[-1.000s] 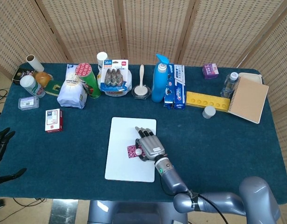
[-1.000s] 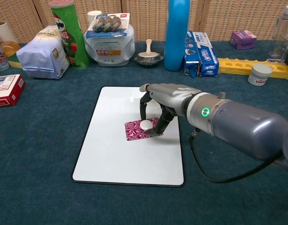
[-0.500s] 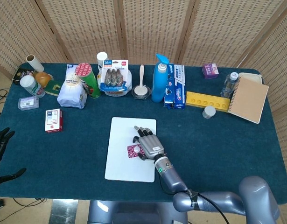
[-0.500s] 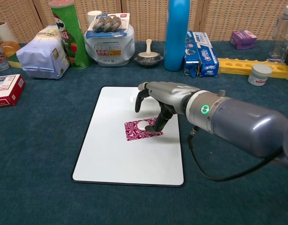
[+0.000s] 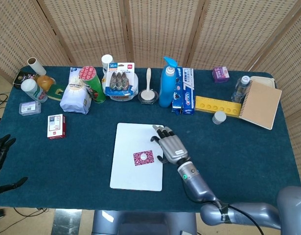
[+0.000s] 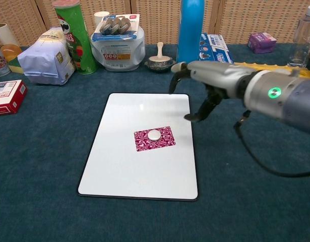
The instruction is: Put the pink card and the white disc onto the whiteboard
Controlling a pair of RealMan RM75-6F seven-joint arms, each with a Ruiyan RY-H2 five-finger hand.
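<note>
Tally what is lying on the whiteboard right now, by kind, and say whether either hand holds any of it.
pink card: 1
white disc: 1, resting on the card
Total on the whiteboard: 2
Held by the right hand or left hand: 0

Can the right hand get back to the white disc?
Probably yes. The right hand is open, hovering just past the whiteboard edge, and the disc lies uncovered on the card with nothing between.
</note>
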